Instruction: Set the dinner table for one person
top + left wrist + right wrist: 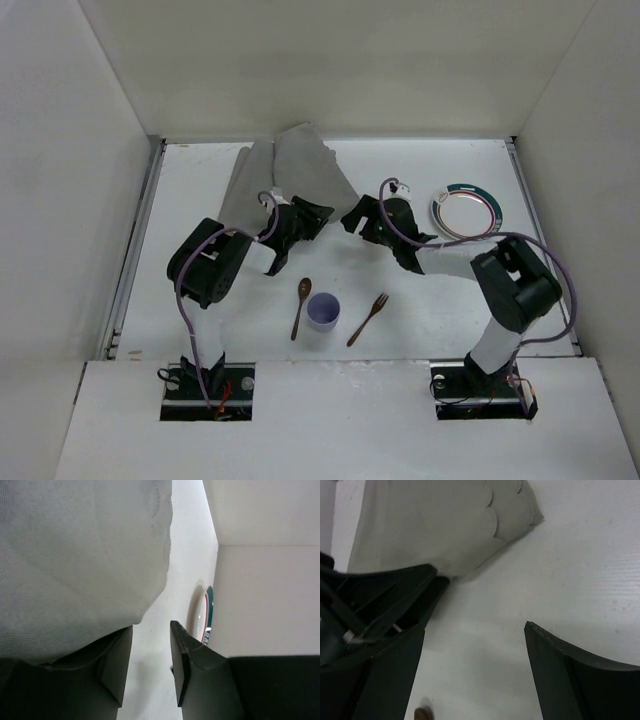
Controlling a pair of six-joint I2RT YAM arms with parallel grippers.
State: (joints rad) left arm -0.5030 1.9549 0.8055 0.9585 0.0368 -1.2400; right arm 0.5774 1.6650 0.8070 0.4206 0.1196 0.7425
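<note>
- The dinner table (430, 320), a large flat white rectangular tabletop, fills the workspace ahead of my two bases. In the top view its long axis runs from 9 o'clock to 3 o'clock, and its short axis points away from me toward 12 o'clock.
- A grey cloth mat (300, 170) (75, 555) (445, 525) lies crumpled on the table at 11 to 12 o'clock. Its folds run roughly from 12 toward 6 o'clock, and the scalloped edge faces 3 o'clock.
- My left gripper (318, 212) (150, 630) sits at the 6 o'clock edge of the mat. Its fingers are slightly apart, with bare table showing in the gap. The cloth drapes over the outer side of one finger and is not between them.
- My right gripper (350, 215) (482, 605) is at 3 o'clock of the left gripper, close beside it. Its fingers are spread wide over bare table, holding nothing, just short of the mat's corner.
- A round white plate with teal and red rim bands (465, 210) (207, 615) lies flat at 2 o'clock, well apart from the mat.
- A pale lavender cup (323, 311) stands upright at 6 o'clock.
- A brown wooden spoon (301, 307) lies just at the cup's 9 o'clock, aligned 12 to 6.
- A brown wooden fork (367, 320) lies near the cup's 3 o'clock, with its tines toward 1 o'clock.
</note>
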